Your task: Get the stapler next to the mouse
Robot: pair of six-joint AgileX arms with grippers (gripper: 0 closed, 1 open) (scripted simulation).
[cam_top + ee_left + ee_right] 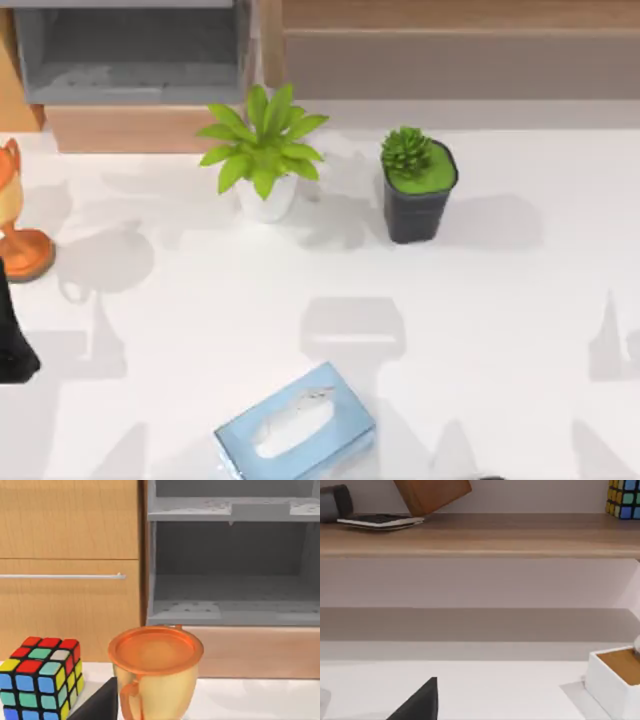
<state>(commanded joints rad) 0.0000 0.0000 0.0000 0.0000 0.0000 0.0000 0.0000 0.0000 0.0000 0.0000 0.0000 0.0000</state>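
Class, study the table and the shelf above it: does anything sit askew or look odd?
Yes. The tissue box lies at an angle to the table's edge, and a wooden block on the shelf stands tilted on one corner.

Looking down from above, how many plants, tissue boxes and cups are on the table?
Potted plants: 2
Tissue boxes: 1
Orange cups: 1
Total: 4
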